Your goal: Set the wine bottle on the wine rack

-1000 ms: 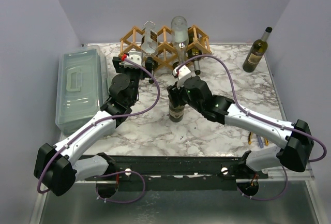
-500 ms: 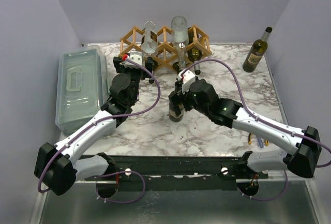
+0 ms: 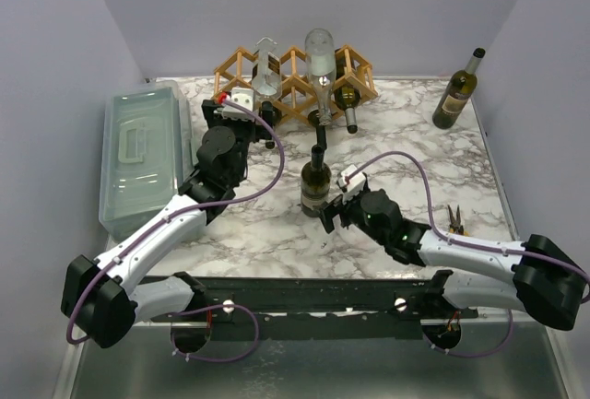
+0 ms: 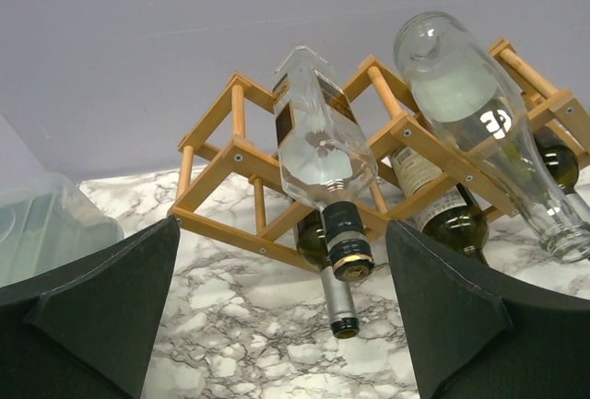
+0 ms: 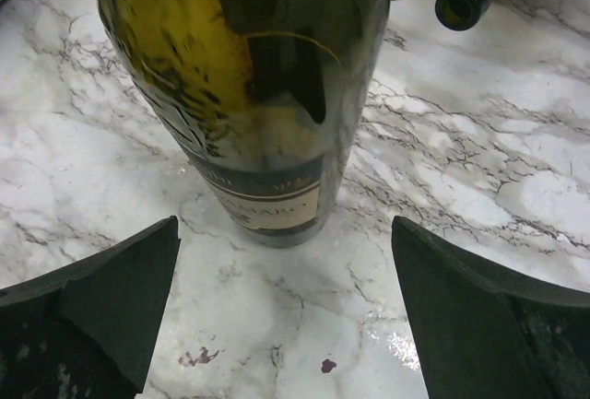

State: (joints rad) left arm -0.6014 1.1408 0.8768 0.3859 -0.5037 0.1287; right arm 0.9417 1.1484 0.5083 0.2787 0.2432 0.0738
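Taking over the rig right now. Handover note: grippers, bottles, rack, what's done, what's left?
Left gripper: open, empty, facing the wine rack.
Right gripper: open, low on the near side of the wine bottle, not gripping it.
Wine bottle: upright mid-table, not on the rack.
Rack: at the far edge, with two clear bottles on top and dark bottles below. Its leftmost cell looks free.
Second bottle: standing at the far right.
Done: nothing yet for the mid-table bottle.
Left: grasp it, lay it in a free cell.
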